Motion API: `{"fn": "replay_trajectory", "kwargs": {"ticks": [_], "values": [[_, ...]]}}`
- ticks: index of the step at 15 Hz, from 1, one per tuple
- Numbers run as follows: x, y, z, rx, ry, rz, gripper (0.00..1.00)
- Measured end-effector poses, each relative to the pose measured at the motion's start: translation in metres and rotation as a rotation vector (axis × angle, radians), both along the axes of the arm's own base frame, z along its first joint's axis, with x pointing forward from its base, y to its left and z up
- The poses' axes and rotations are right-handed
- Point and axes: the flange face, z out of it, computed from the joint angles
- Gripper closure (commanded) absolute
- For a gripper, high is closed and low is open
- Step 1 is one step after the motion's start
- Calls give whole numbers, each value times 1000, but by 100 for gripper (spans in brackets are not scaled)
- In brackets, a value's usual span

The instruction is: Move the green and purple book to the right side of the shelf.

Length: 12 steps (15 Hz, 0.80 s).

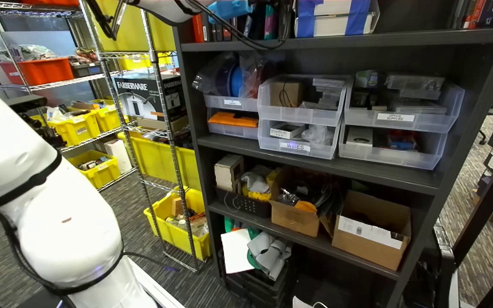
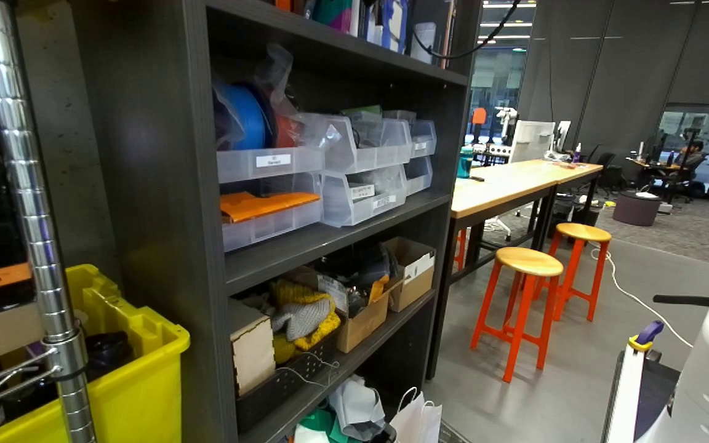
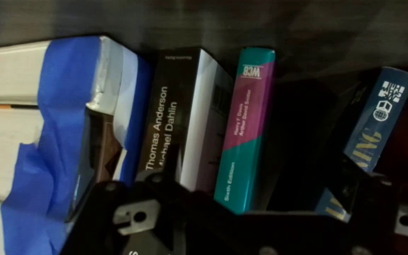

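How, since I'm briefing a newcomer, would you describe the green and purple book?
On the dark shelf, find the top visible board. The green and purple book stands between a black book and a navy book; only its spine pairs teal with magenta.

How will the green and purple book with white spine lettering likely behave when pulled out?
The green and purple book will probably feel stiff: its spine runs straight and unbent. It may be slippery, since the spine looks smooth. Standing on end, it could tip if nudged.
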Motion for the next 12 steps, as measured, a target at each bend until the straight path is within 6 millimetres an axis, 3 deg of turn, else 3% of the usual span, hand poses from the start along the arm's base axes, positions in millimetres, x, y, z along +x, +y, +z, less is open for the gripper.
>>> {"fn": "replay_trajectory", "kwargs": {"ticks": [12], "values": [[13, -1, 2, 5, -2, 2, 0]]}}
